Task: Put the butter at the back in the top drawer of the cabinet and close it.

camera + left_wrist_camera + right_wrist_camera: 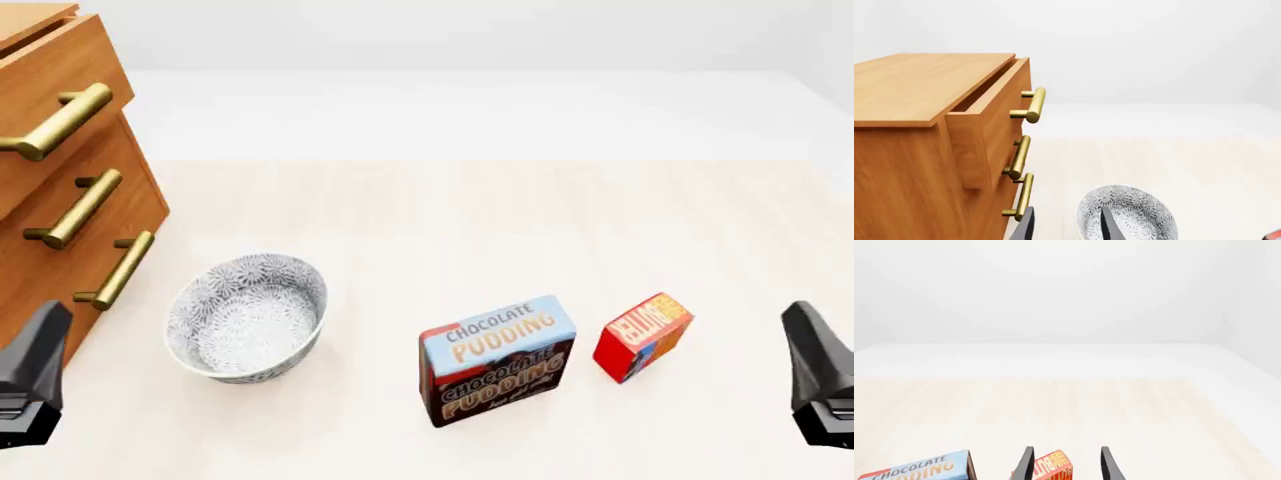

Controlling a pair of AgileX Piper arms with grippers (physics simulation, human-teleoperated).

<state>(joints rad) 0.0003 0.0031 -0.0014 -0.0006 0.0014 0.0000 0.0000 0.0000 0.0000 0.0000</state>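
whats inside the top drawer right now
The top drawer of the cabinet is pulled partly out, but only its front panel and a dark gap show; its interior is hidden from every view. The butter sits on the table.

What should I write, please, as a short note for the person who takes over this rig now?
Left end effector: open, empty, low near the cabinet, with the bowl ahead of it.
Right end effector: open, empty, lined up behind the butter but not touching it.
Butter: on the table, right of the pudding box.
Top drawer: pulled out only partly.
Done: nothing picked up yet.
Left: probably open the drawer wider, grasp the butter, put it inside, push the drawer shut.
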